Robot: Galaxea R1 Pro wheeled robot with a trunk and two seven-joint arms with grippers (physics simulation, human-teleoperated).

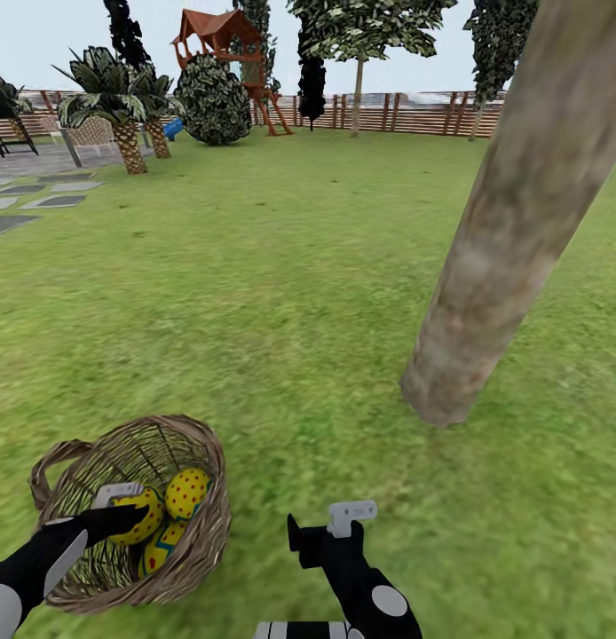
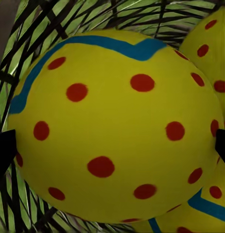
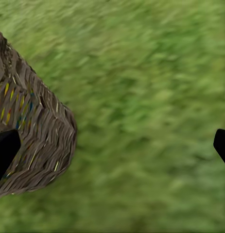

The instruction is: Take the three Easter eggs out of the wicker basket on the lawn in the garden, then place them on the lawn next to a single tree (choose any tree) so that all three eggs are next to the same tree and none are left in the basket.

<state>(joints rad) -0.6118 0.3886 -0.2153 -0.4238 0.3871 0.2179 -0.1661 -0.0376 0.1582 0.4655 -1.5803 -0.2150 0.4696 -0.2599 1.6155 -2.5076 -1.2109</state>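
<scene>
The wicker basket sits on the lawn at the lower left of the head view. It holds three yellow Easter eggs with red dots and blue zigzags. My left gripper reaches into the basket and stands open, one finger on each side of an egg. My right gripper hovers open over bare grass just right of the basket, with nothing in it. The tree, a thick grey-tan trunk, rises from the grass at the right, a short way beyond the right gripper.
Open lawn stretches ahead to a brown slat fence. At the far left are short palms, a round bush, a wooden play tower and grey paving.
</scene>
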